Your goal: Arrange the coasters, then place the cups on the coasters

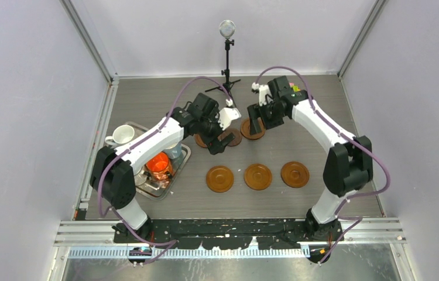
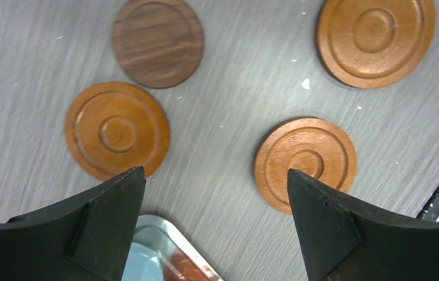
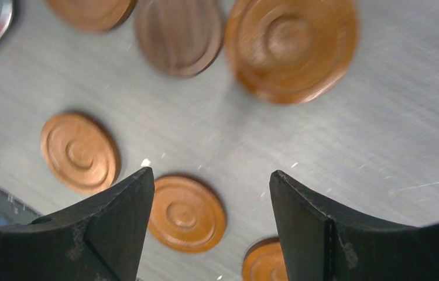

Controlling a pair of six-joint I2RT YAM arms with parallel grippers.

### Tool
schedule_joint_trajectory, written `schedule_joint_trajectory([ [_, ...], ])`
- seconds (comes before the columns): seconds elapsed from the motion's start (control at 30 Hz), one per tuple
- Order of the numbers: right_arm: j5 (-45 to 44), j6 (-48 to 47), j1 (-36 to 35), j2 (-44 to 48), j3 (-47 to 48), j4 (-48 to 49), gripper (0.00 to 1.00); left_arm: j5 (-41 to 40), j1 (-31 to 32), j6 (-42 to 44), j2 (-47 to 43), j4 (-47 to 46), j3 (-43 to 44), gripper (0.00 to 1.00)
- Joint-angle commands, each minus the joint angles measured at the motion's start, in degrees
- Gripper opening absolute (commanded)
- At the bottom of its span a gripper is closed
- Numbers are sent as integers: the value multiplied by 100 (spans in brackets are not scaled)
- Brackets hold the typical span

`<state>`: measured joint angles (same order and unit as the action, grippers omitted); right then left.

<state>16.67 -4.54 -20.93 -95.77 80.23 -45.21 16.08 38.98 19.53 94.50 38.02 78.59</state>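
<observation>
**Hovering open-jawed over the far coasters**

The left end effector (image 2: pixel 215 174) and right end effector (image 3: pixel 211 174) both hang with jaws spread wide, gripping nothing. Below them, a dark coaster (image 2: pixel 157 42) lies just beside a mid-brown coaster (image 2: pixel 117 130). Three coasters (image 1: pixel 257 176) form the tabletop's (image 1: pixel 147 99) near row. The white mug (image 1: pixel 122 136) and orange mug (image 1: pixel 158 165) sit in the silver tray (image 1: pixel 176 174).

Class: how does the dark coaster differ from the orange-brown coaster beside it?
The dark coaster is walnut brown with streaky grain; the orange-brown coaster is lighter and warmer. The dark coaster has a plain centre; the orange-brown coaster has raised rings. Both are round wooden discs lying flat.
</observation>
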Motion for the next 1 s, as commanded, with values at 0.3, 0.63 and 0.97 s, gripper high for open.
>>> schedule_joint_trajectory([
  [0.3,-518,-182,681,-2334,2184,138,74,0,-483,-46,1,-544,126,97],
  [0.63,-643,-600,612,-3048,2461,-44,73,-147,-497,-179,19,-222,248,98],
  [0.97,-1101,-739,591,-3030,1973,-93,56,-147,-497,69,354,-445,298,97],
])
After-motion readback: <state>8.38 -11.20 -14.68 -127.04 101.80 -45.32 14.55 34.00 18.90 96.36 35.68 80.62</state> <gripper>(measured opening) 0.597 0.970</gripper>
